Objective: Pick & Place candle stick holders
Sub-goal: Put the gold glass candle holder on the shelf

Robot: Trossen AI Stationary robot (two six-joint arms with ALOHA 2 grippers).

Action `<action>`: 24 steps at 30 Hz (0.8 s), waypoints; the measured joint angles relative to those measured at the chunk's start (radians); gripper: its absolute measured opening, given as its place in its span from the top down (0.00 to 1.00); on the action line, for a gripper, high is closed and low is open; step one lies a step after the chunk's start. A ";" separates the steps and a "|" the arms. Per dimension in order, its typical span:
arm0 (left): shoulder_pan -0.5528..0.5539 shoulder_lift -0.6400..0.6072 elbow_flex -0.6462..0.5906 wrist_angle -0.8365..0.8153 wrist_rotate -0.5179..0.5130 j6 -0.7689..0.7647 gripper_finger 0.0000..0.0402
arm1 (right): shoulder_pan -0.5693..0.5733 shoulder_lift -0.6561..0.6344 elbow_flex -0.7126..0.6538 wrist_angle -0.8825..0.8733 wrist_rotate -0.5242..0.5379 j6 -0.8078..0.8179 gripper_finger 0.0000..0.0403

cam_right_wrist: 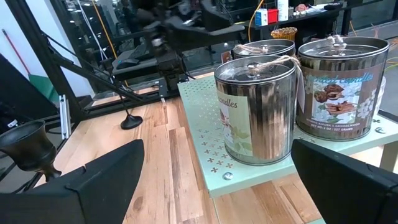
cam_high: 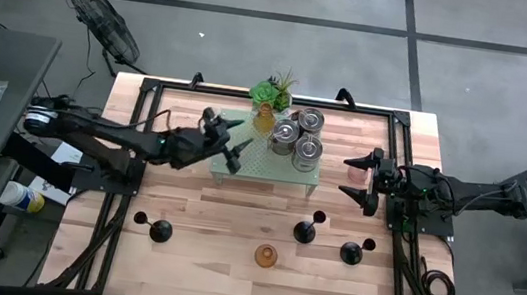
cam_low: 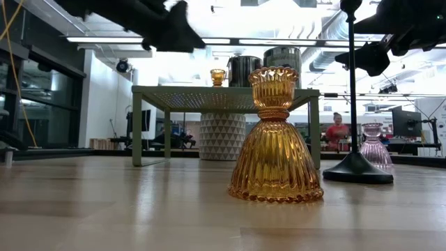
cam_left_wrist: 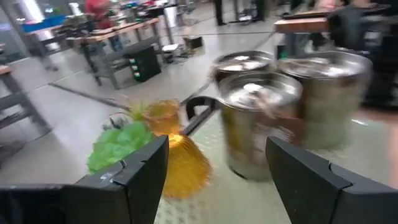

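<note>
left gripper (cam_high: pixel 236 150) over left part of green stand (cam_high: pixel 241 165), fingers apart, empty, near amber holder (cam_high: pixel 264 119). right gripper (cam_high: pixel 364 181) waits right of stand, fingers apart.

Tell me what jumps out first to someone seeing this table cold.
Three silvery tins crowd the pale green stand at the table's far middle, an amber holder beside them. The left claw hovers open over that stand. Another amber glass holder sits alone near the front edge, black stemmed holders scattered around it.

Nearest silvery tin (cam_right_wrist: pixel 258 112) on green stand (cam_right_wrist: pixel 205 134): label reads "candles". Tin to its right (cam_right_wrist: pixel 339 87): script label, seemingly "scented candles", rest illegible.
</note>
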 joint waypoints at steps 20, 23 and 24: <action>-0.325 -0.073 -0.025 -0.001 0.172 -0.050 0.35 | 0.000 0.000 0.000 -0.001 0.000 0.000 0.01; -0.366 -0.073 -0.025 0.022 0.181 -0.050 0.35 | 0.000 0.000 0.000 -0.001 0.000 0.000 0.01; -0.378 -0.073 -0.025 0.024 0.181 -0.050 0.35 | 0.000 0.000 0.000 -0.001 0.000 0.000 0.01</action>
